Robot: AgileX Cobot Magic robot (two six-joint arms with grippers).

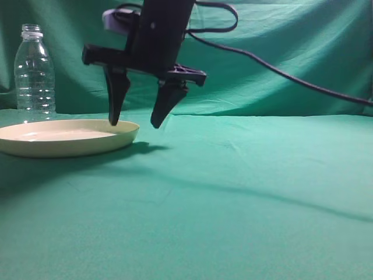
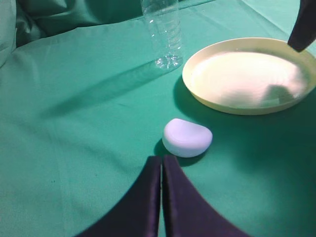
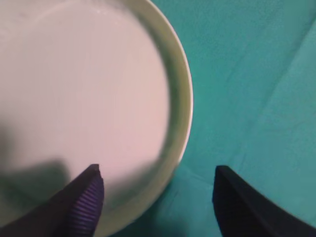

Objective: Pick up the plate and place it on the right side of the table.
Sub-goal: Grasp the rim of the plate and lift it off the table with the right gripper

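The cream-yellow plate (image 1: 64, 137) lies flat on the teal table (image 1: 245, 192) at the left. My right gripper (image 1: 135, 123) is open and hangs over the plate's right rim, with one finger above the plate's inside and the other outside the rim. In the right wrist view the plate (image 3: 84, 94) fills the left, and its rim runs between the open gripper (image 3: 157, 170) fingers. My left gripper (image 2: 162, 159) is shut and empty, low over the table (image 2: 74, 123), short of the plate (image 2: 249, 76). The left gripper does not show in the exterior view.
A clear plastic bottle (image 1: 35, 73) stands upright behind the plate; it also shows in the left wrist view (image 2: 165, 34). A small white rounded object (image 2: 187, 137) lies just ahead of the left gripper. A darker green backdrop cloth (image 1: 291, 52) hangs behind.
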